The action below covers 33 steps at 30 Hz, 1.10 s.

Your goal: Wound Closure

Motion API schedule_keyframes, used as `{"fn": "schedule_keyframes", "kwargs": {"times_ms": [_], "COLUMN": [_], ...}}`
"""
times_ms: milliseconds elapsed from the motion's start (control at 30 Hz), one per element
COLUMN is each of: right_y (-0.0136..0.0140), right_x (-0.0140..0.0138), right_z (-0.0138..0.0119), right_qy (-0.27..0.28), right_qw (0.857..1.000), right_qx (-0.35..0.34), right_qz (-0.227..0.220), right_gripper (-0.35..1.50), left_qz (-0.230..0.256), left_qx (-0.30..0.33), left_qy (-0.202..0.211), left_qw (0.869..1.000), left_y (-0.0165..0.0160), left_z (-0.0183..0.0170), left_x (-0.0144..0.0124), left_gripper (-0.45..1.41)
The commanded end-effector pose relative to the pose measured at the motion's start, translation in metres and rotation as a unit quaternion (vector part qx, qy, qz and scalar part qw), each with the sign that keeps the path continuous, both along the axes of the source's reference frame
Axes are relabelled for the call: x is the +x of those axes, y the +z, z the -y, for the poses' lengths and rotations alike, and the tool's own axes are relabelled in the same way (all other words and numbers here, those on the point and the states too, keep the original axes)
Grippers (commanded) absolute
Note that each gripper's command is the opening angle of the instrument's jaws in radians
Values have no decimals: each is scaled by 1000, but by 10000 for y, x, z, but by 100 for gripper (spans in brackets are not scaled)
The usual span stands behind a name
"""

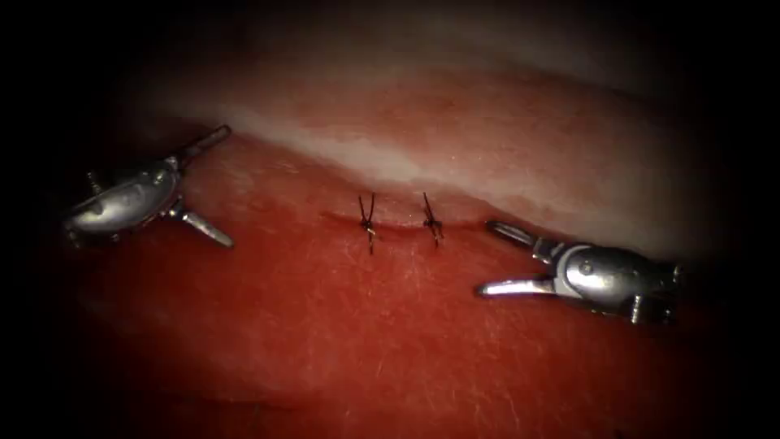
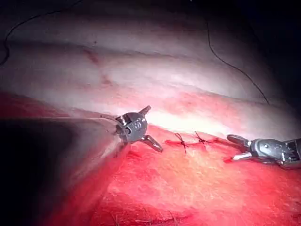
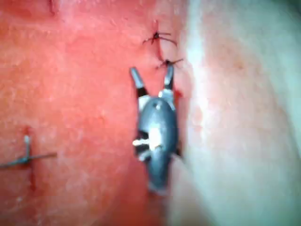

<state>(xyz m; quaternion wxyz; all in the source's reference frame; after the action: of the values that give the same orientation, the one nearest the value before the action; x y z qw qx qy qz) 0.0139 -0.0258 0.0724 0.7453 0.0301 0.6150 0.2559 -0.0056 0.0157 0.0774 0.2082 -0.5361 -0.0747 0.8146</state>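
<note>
The cut (image 1: pixel 398 223) runs across the tissue (image 1: pixel 341 325) and carries two tied stitches, one (image 1: pixel 367 219) on the left and one (image 1: pixel 431 219) on the right, each with short cut thread ends standing up. My left tool (image 1: pixel 218 187) lies well to the left of the cut, jaws spread wide open and holding nothing. My right tool (image 1: pixel 489 258) sits at the cut's right end, jaws open and empty, its upper jaw close to the cut line. The wrist views show the same: left tool (image 2: pixel 153 129) open, right tool (image 3: pixel 151 71) open just short of the nearer stitch (image 3: pixel 167 62).
A loose dark thread (image 2: pixel 235 66) trails over the pale far part of the tissue, and another strand (image 2: pixel 14 33) lies further off. A separate older stitch (image 3: pixel 26 157) sits on the red surface. The tissue around the cut is red.
</note>
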Motion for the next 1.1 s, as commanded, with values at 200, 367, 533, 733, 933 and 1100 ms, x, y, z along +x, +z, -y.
{"fn": "schedule_keyframes", "kwargs": {"times_ms": [200,367,533,733,933,1100], "right_y": [1,-12,-23,-32,-31,-32], "right_x": [2,2,-3,-23,-22,-21], "right_z": [-7,-26,-47,-43,-41,-41], "right_qy": [-5,-26,-48,-65,-65,-65], "right_qw": [1000,1000,999,998,998,998], "right_qx": [5,15,16,21,16,14], "right_qz": [2,7,13,14,14,15], "right_gripper": [98,113,134,133,134,134], "left_qz": [56,91,110,117,122,123], "left_qx": [19,32,31,44,45,46], "left_qy": [30,54,50,36,27,25], "left_qw": [998,994,992,991,991,991], "left_y": [24,23,21,20,15,14], "left_z": [16,12,-3,-3,-5,-7], "left_x": [-42,-40,-26,-24,-25,-25], "left_gripper": [61,61,62,64,62,62]}}
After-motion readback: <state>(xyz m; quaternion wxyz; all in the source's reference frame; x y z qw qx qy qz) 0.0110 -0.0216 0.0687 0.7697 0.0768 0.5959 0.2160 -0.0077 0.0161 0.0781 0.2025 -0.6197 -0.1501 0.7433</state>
